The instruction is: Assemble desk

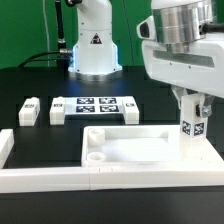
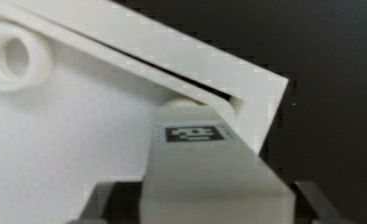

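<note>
The white rimmed tabletop (image 1: 140,150) lies upside down near the front of the table. My gripper (image 1: 192,112) is shut on a white block leg (image 1: 193,127) with a black-and-white tag and holds it upright at the tabletop's near corner, on the exterior view's right. In the wrist view the leg (image 2: 206,165) fills the space between my dark fingers (image 2: 105,205), its end at the tabletop (image 2: 73,130) corner; I cannot tell whether it is seated. A round socket (image 2: 6,55) shows at another corner. Two loose legs (image 1: 29,110) (image 1: 57,110) lie at the left.
The marker board (image 1: 98,108) lies behind the tabletop. Long white L-shaped rails (image 1: 100,180) run along the front and the left side. The robot base (image 1: 95,45) stands at the back.
</note>
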You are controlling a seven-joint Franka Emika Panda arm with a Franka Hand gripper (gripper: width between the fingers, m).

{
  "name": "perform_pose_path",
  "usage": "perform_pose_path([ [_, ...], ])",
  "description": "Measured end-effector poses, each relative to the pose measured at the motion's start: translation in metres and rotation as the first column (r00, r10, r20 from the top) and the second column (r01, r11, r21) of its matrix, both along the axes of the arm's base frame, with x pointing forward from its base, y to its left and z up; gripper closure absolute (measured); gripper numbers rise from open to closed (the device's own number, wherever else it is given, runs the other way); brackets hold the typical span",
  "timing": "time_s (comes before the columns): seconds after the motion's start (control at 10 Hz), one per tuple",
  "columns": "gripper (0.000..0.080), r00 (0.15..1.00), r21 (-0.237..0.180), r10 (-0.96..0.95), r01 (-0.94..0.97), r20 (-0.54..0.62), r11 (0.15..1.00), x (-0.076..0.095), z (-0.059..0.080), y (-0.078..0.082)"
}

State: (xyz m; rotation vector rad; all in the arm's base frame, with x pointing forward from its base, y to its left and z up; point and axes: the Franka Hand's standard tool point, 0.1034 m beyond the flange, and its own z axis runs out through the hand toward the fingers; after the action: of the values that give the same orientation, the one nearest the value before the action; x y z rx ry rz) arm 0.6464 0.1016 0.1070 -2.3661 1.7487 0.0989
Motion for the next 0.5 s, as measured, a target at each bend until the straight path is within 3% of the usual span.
perform_pose_path([
  [0.2, 0.0502, 1.0, 0.003, 0.005, -0.005, 0.002, 1.0, -0.0003, -0.0006, 0.0],
  [0.3, 0.041, 0.997, -0.006, 0.081, -0.081, 0.017, 0.997, -0.0005, -0.0002, -0.0004],
  [0.4, 0.041, 0.961, -0.041, 0.27, -0.268, 0.054, 0.963, -0.0007, 0.0021, -0.0009],
  [0.5, 0.024, 0.89, -0.078, 0.448, -0.442, 0.086, 0.894, 0.0004, 0.0031, 0.0006],
])
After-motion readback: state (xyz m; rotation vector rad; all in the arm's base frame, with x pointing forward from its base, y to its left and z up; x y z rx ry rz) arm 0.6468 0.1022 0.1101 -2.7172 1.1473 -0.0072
